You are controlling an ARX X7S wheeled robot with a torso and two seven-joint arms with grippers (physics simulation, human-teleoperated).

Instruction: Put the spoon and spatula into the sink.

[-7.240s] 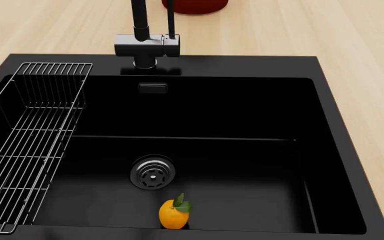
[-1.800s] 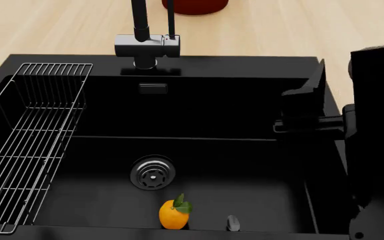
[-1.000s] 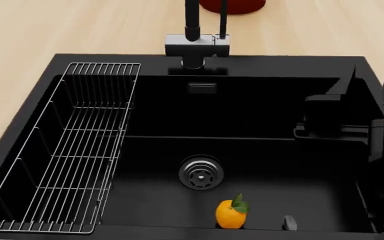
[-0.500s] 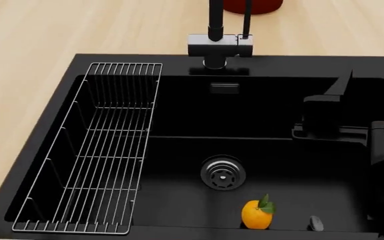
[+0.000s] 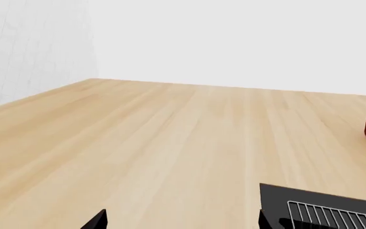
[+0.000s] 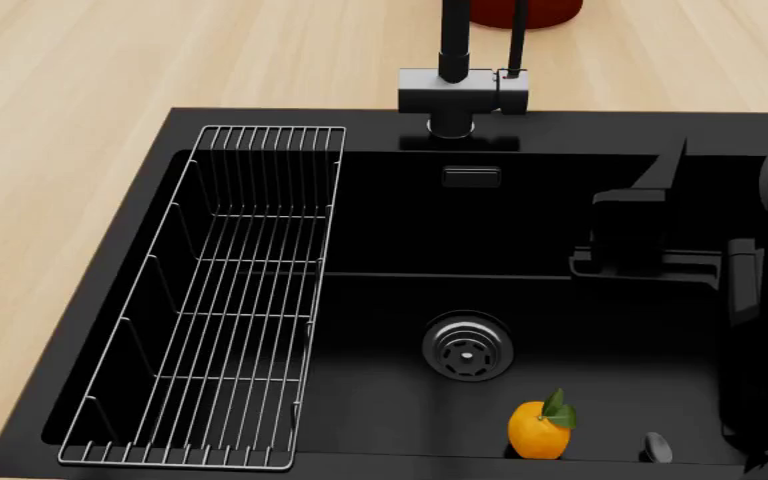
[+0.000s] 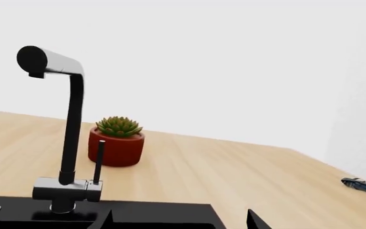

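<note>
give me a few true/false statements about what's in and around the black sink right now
1. An orange fruit with a green leaf lies on the floor of the black rectangular sink. True.
2. The wire rack sits at the sink's right side. False: at its left in the head view.
3. A small grey metal spoon lies in the sink beside the fruit. True.
4. The red pot holds a yellow flower. False: a green succulent.

Black faucet [image 7: 68,129] rises from the sink [image 7: 157,214] edge, red potted succulent [image 7: 116,142] just behind it, wooden table [image 7: 247,176] stretching away.
</note>
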